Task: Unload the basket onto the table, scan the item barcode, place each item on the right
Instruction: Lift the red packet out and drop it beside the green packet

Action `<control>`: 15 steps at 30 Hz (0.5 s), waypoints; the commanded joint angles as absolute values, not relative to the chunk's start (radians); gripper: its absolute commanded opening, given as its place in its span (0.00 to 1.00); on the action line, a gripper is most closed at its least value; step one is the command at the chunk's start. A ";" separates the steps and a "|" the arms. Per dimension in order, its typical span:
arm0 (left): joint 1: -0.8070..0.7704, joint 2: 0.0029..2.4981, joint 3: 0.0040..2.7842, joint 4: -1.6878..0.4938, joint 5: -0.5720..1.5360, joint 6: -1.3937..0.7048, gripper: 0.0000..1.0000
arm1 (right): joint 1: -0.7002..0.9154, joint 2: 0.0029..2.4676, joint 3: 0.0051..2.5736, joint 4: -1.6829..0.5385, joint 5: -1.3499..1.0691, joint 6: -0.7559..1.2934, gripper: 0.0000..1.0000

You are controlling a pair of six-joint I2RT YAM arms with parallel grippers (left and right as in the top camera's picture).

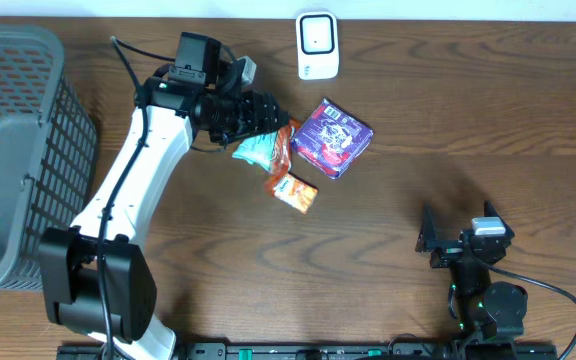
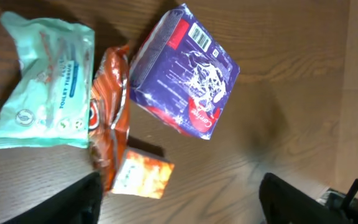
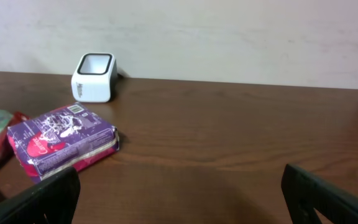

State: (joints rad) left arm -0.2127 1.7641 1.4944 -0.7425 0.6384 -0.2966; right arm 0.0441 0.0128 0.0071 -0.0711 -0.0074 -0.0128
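Note:
A purple packet (image 1: 332, 137) lies flat near the table's middle, its barcode (image 2: 199, 36) facing up at one corner. A white scanner (image 1: 317, 45) stands behind it at the far edge. My left gripper (image 1: 280, 128) hovers open over a teal tissue pack (image 2: 45, 84), an orange snack bag (image 2: 109, 118) and a small orange box (image 2: 144, 175); nothing is between its fingers (image 2: 73, 202). My right gripper (image 1: 428, 238) rests open and empty at the front right, facing the purple packet (image 3: 61, 140) and the scanner (image 3: 94, 77).
A grey mesh basket (image 1: 8, 150) fills the left side of the table. Bare wood lies between the purple packet and my right gripper.

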 commanded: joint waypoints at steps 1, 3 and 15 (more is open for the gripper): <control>-0.178 1.697 1.517 -0.772 0.647 -0.292 0.82 | 0.037 0.011 0.006 -0.075 -0.013 -0.024 0.99; -0.153 1.647 1.517 -0.782 0.647 -0.292 0.83 | 0.037 0.011 0.006 -0.075 -0.013 -0.023 0.99; -0.014 1.320 1.517 -1.102 0.473 -0.292 0.98 | 0.037 0.011 0.006 -0.075 -0.013 -0.023 0.99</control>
State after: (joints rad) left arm -0.0216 1.3502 1.5024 -1.0447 0.5724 -0.2947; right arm 0.0441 0.0128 0.0071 -0.0711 -0.0074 -0.0128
